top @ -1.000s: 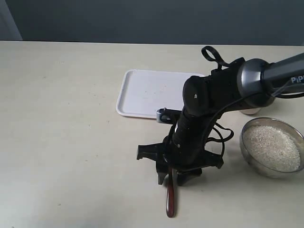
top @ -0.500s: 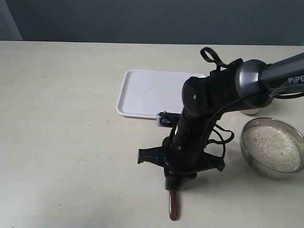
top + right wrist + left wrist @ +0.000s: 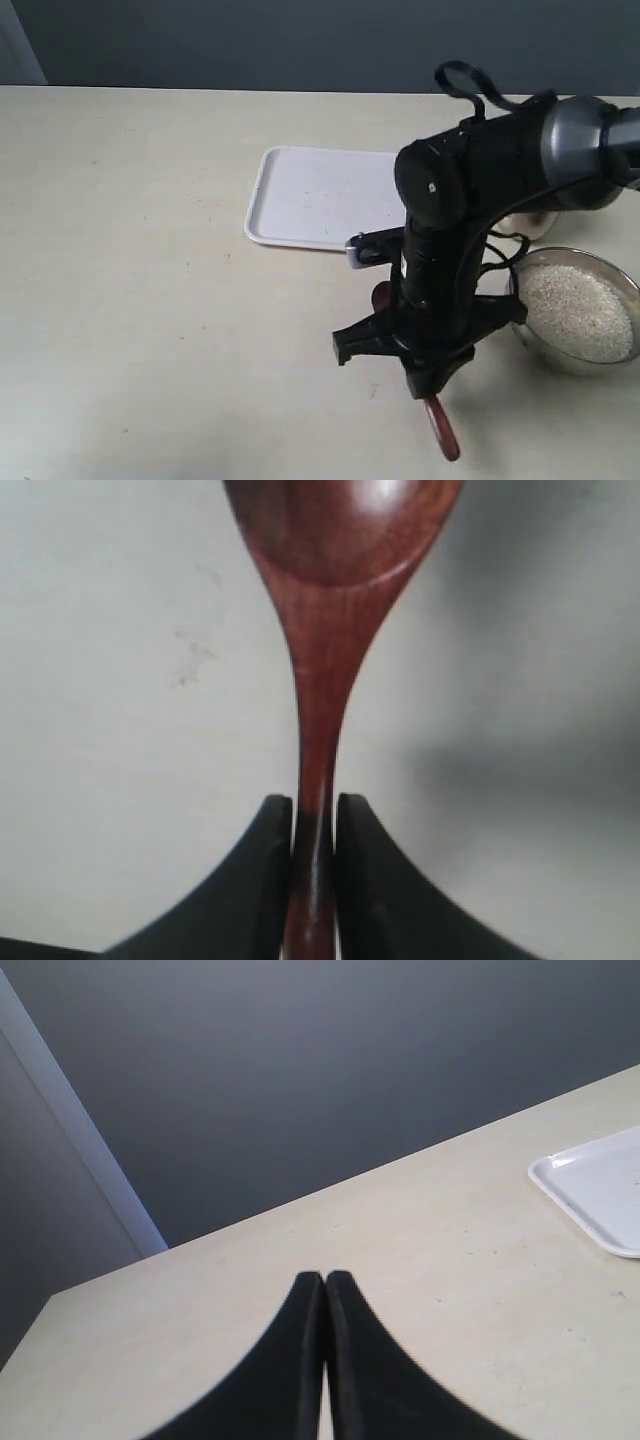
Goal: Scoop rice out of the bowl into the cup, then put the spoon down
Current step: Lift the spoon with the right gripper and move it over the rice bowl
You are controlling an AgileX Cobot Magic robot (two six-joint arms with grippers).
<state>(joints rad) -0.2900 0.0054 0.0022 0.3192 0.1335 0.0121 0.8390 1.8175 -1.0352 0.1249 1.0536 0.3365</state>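
My right gripper [image 3: 424, 384] [image 3: 314, 805] is shut on the thin handle of the reddish-brown wooden spoon [image 3: 441, 431] [image 3: 325, 630]. The spoon's oval bowl is empty, sticks out behind the gripper, toward the tray, and hangs over bare table. The wide steel bowl [image 3: 519, 322] stands just right of that arm and holds white rice [image 3: 580, 310]. The cup is almost wholly hidden behind the right arm; only a pale sliver [image 3: 532, 224] shows. In the left wrist view my left gripper [image 3: 325, 1278] is shut on nothing above bare table, and it does not appear in the exterior view.
A flat white tray [image 3: 305, 195] [image 3: 600, 1195] lies behind the right arm, left of the middle. The cream table [image 3: 130, 300] runs wide to the left. A dark wall stands behind the table's far edge.
The right arm has swung to the right, toward the bowl, carrying the spoon. The end of the spoon's handle now points toward the lower right instead of straight at the front edge.
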